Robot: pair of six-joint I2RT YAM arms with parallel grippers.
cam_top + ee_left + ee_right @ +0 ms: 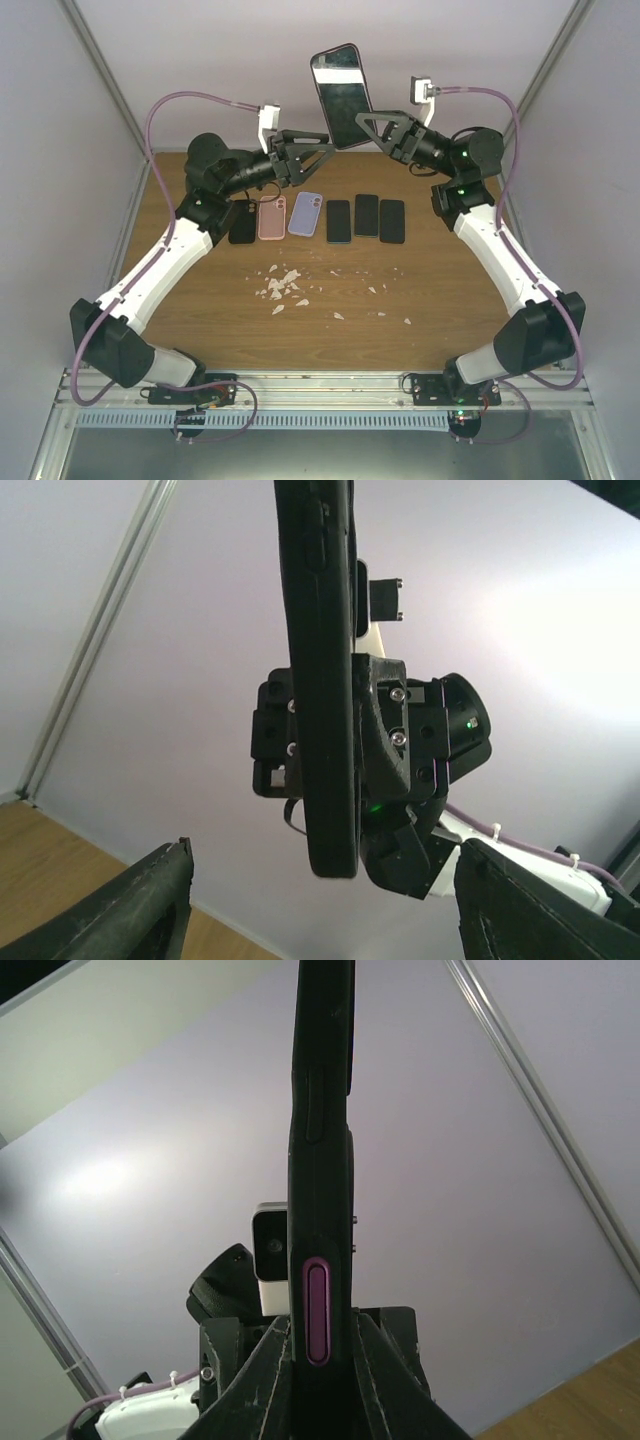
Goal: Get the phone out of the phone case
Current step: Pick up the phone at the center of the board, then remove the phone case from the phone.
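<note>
The phone (340,95) is held upright high above the back of the table, still in its black phone case (322,1140) with a purple side button. My right gripper (364,124) is shut on the phone's lower part, and in the right wrist view its fingers (268,1380) press on both faces. My left gripper (326,148) is open just left of the phone's lower edge. In the left wrist view the phone (320,680) stands edge-on above the wide gap of that gripper (320,920), touching neither finger.
On the wooden table (440,300) lies a row of phones and cases: a black one (242,222), a pink case (272,218), a lavender case (305,213) and three dark phones (366,217). White scraps (285,285) lie nearer the front. Enclosure walls stand on both sides.
</note>
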